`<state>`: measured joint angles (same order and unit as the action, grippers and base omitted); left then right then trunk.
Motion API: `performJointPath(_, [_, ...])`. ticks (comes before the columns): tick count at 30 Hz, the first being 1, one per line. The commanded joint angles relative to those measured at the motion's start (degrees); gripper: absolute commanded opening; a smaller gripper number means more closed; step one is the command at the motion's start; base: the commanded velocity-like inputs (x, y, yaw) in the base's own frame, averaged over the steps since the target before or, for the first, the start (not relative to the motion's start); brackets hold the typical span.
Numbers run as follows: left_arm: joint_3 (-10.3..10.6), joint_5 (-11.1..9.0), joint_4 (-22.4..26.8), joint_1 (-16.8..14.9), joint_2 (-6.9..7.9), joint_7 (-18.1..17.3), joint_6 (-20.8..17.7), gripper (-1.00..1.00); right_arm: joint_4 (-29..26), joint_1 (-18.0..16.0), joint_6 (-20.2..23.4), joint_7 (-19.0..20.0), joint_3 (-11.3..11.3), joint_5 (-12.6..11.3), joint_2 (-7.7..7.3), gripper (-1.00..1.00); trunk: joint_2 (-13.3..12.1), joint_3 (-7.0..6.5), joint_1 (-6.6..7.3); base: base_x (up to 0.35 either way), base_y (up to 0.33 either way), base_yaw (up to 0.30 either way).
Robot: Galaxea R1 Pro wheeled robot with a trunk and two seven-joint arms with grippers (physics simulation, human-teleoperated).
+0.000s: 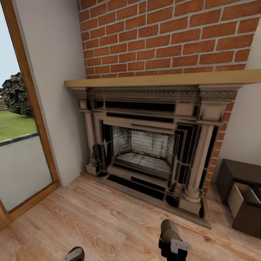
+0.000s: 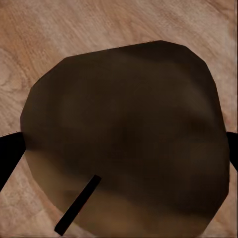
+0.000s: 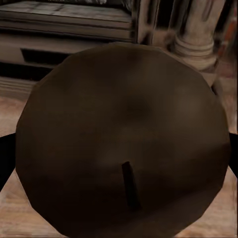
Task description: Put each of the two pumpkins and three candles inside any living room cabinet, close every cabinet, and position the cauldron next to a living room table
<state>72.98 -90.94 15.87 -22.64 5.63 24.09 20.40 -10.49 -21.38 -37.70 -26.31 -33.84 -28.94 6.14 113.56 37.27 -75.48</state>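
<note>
Two candles are in hand, one per gripper: the right gripper point(image 1: 173, 243) at the near edge of the head view carries a beige-tan candle point(image 1: 169, 227), and its wrist view looks straight onto the round top of that candle point(image 3: 124, 139), wick and all, with a dark finger point(image 3: 6, 158) pressed at each side. The left gripper point(image 1: 75, 254) just peeks in at the near left; its wrist view shows a second candle point(image 2: 129, 139) clamped between its black fingers point(image 2: 10, 153) over the wood floor point(image 2: 39, 39). Straight ahead stands the carved stone fireplace point(image 1: 152, 145) under a wooden mantel point(image 1: 163, 79) and a brick wall point(image 1: 166, 36). At the far right sits the dark-brown cabinet point(image 1: 241, 174), one drawer point(image 1: 243, 197) pulled out.
</note>
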Motion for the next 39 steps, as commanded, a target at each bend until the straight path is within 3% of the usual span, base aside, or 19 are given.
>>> performJointPath(1, [0.5, -0.4, 0.2, 0.0, 0.05, 0.3, 0.3, -1.0, 0.0, -0.1, 0.0, -0.4, -0.6, -0.2, 0.01, -1.0, -0.4, -0.12, 0.27, -0.316, 0.0, -0.297])
performJointPath(12, [0.5, -0.4, 0.2, 0.0, -0.6, 0.3, 0.2, -1.0, 0.0, -0.1, 0.0, -0.4, -0.6, -0.2, 0.01, -1.0, -4.8, -2.1, 2.68, -0.327, 0.0, -0.297])
performJointPath(18, [0.5, -0.4, 0.2, 0.0, -0.86, 0.3, 0.1, -1.0, 0.0, -0.1, 0.0, -0.5, -0.5, -0.2, 0.01, -1.0, -7.2, -3.18, 4.0, -0.068, 0.0, -0.297])
performJointPath(24, [0.4, -0.4, 0.2, 0.0, -1.46, 0.3, 0.1, -1.0, 0.0, -0.1, -0.1, -0.4, -0.4, -4.2, 0.01, -1.0, -9.6, -4.25, 5.32, -0.003, 0.0, -0.297])
performJointPath(30, [0.5, -0.4, 0.2, 0.0, -1.5, 0.3, 0.7, -1.0, 0.0, -0.1, -0.1, -0.3, -0.4, -4.8, -0.02, -1.0, -12.0, -5.33, 6.63, 0.0, 0.0, -0.297])
performJointPath(33, [0.5, -0.3, 0.2, 0.6, -1.5, 0.3, 3.5, -1.0, 0.0, -0.1, -0.1, -0.3, -0.4, -4.9, -0.01, -1.0, -13.2, -5.87, 7.29, 0.0, 0.0, -0.297])
performJointPath(34, [0.5, -0.3, 0.2, 1.3, -1.5, 0.2, 7.5, -1.0, 0.0, -0.1, -0.1, -0.3, -0.4, -4.9, -0.01, -1.0, -13.6, -6.05, 7.51, 0.0, 0.0, -0.297])
performJointPath(35, [0.5, -0.3, 0.2, 1.4, -1.5, 0.2, 8.8, -1.0, 0.0, -0.1, -0.1, -0.3, -0.4, -4.9, -0.02, -1.0, -14.0, -6.23, 7.73, 0.0, 0.0, -0.297])
performJointPath(37, [0.4, -0.1, 0.3, 2.8, -1.42, 0.2, 17.4, -1.0, -0.1, -0.1, -0.1, -0.3, -0.4, -4.9, -0.04, -1.0, -14.8, -6.59, 8.17, 0.0, 0.0, -0.297])
performJointPath(39, [0.4, -0.1, 0.5, 3.4, -1.3, 0.1, 20.9, -1.0, -0.1, -0.1, -0.1, -0.4, -0.4, -4.9, -0.01, -1.0, -15.6, -6.95, 8.61, 0.0, 0.0, -0.297])
